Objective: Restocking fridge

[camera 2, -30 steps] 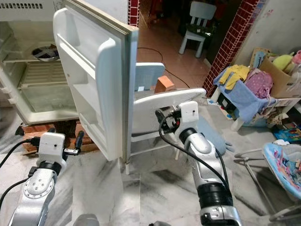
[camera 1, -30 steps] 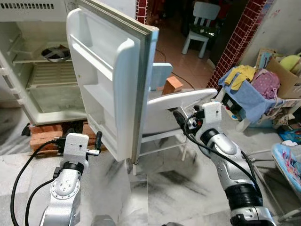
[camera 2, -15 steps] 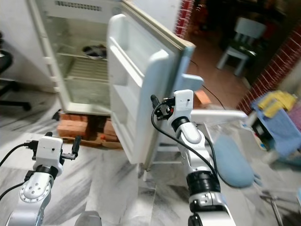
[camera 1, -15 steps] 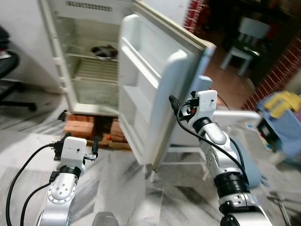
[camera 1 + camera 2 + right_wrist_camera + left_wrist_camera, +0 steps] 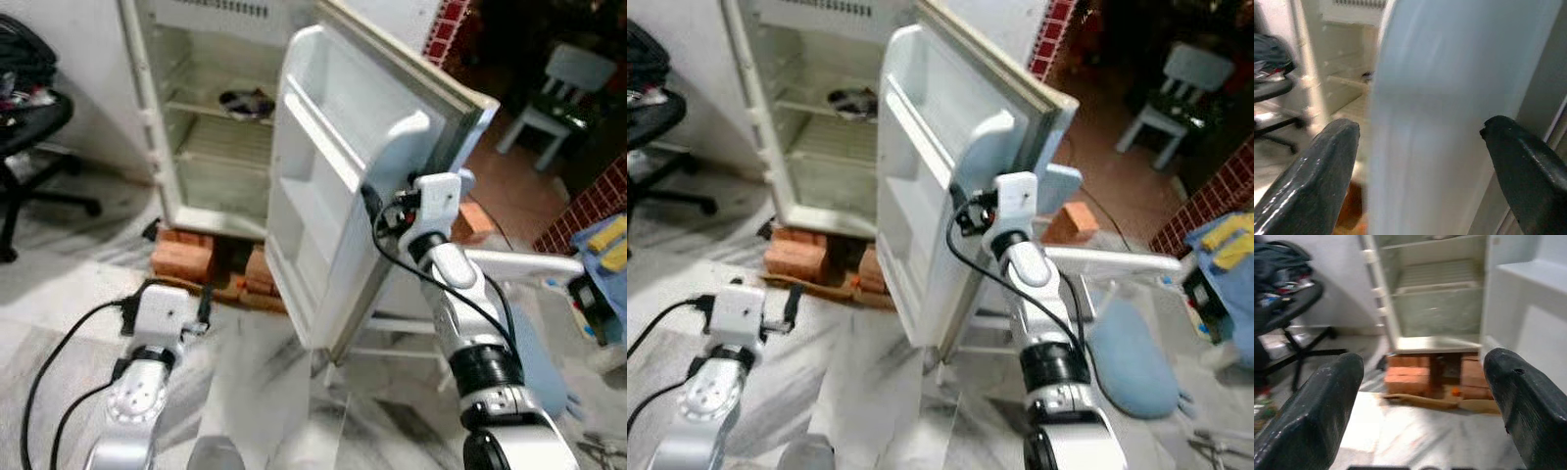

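The right gripper [image 5: 1415, 161] has its fingers [image 5: 1327, 166] spread wide apart on either side of the fridge door's [image 5: 343, 186] outer edge; whether they touch it is hard to tell through the blur. The left gripper [image 5: 1425, 396] hangs low in front of the fridge [image 5: 211, 117], fingers also released and grasping nothing, above the marble floor [image 5: 265, 392]. The fridge stands open on bricks [image 5: 186, 259], with a dark dish [image 5: 245, 100] on an upper shelf. An office chair [image 5: 29, 127] stands left of the fridge.
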You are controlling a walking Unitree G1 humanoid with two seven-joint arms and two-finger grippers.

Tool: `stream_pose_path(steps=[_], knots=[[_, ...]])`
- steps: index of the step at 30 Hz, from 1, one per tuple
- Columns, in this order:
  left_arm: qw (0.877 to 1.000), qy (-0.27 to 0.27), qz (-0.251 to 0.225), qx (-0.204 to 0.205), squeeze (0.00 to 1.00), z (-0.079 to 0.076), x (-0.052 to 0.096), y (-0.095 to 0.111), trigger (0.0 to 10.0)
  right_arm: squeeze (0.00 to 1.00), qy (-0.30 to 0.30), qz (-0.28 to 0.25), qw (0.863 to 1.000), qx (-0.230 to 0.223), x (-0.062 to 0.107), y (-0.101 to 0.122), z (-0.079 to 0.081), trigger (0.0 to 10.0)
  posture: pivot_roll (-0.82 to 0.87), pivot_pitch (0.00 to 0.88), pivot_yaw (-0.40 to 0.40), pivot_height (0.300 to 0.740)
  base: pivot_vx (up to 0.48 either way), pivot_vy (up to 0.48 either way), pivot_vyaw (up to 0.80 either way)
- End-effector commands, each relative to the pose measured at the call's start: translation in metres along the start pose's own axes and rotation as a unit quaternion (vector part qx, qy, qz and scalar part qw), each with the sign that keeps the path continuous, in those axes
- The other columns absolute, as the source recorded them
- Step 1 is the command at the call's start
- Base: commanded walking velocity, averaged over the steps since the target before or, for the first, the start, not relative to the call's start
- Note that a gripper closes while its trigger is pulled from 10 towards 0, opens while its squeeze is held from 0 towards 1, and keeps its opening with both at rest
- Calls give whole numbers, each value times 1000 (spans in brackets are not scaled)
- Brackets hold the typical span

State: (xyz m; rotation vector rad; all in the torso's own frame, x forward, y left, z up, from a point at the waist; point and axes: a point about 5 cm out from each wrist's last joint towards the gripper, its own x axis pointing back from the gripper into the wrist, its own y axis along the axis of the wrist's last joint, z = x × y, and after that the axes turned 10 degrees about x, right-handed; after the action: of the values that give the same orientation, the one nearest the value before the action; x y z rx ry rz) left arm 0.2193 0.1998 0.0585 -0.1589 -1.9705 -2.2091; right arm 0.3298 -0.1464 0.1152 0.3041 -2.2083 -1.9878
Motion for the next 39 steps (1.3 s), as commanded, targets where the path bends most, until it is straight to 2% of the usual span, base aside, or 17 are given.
stream_pose_path(steps=[1, 6, 13, 15, 19, 22, 24, 25, 28, 30, 32, 33, 35, 37, 38, 39], knots=[[1000, -9, 1, 0, 0, -5, -2, 1, 10000, 0, 6, 0, 1000, -13, 5, 0, -6, 10000, 235, 0, -130, 740, 0, 0, 0], [1000, -12, 2, -3, 0, -6, -2, 1, 10000, 0, -8, 32, 999, -16, 18, -15, -20, 10000, 227, 0, -126, 740, 0, 0, 0], [1000, -13, 3, -5, 0, -5, -4, 2, 10000, 0, -45, 29, 999, -8, 20, -12, -34, 10000, 233, 0, -120, 740, 0, 0, 0], [1000, -13, 5, -7, 0, -4, -3, 2, 10000, 0, -65, 41, 997, 8, 25, -16, -40, 10000, 236, 0, -117, 740, 0, 0, 0], [1000, -13, 7, -9, 0, -3, -3, 2, 10000, 0, -89, 51, 995, -3, 26, -20, -47, 10000, 238, 0, -114, 740, 0, 0, 0], [1000, -15, 8, -10, 0, -3, -3, 2, 10000, 0, -82, 42, 996, -8, 19, -15, -45, 10000, 240, 0, -112, 740, 0, 0, 0], [1000, -17, 9, -12, 0, -2, -3, 1, 10000, 0, -73, 22, 997, -16, 3, -4, -43, 10000, 250, 0, -111, 740, 0, 0, 0], [1000, -17, 9, -12, 0, -2, -3, 1, 10000, 0, -73, 22, 997, -16, 3, -4, -43, 10000, 250, 0, -111, 740, 0, 0, 0], [1000, -15, 10, -14, 0, -1, -2, 1, 10000, 0, -53, 5, 998, -30, -13, 9, -39, 10000, 266, 0, -114, 740, 0, 0, 0], [1000, -15, 10, -15, 0, -1, -2, 1, 10000, 0, -44, 1, 998, -37, -18, 12, -37, 10000, 268, 0, -115, 740, 0, 0, 0], [1000, -14, 11, -15, 0, 0, 0, 0, 10000, 0, -21, -7, 999, -49, -23, 17, -32, 10000, 274, 0, -118, 740, 0, 0, 0], [1000, -13, 12, -15, 0, 0, 1, 0, 10000, 0, 20, -15, 997, -79, -28, 23, -23, 10000, 280, 0, -121, 740, 0, 0, 0], [1000, -13, 12, -15, 0, 0, 3, -1, 10000, 0, 83, -23, 989, -122, -31, 28, -9, 10000, 282, 0, -122, 740, 0, 0, 0], [1000, -13, 12, -14, 0, 0, 4, -1, 10000, 0, 184, -33, 967, -175, -27, 37, 10, 10000, 284, 0, -123, 740, 0, 0, 0], [1000, -13, 12, -14, 0, 0, 4, -1, 10000, 0, 243, -40, 945, -214, -20, 43, 19, 10000, 285, 0, -124, 740, 0, 0, 0], [1000, -14, 13, -13, 0, 1, 5, -1, 10000, 0, 365, -59, 891, -263, 1, 60, 34, 10000, 284, 0, -125, 740, 0, 0, 0]])
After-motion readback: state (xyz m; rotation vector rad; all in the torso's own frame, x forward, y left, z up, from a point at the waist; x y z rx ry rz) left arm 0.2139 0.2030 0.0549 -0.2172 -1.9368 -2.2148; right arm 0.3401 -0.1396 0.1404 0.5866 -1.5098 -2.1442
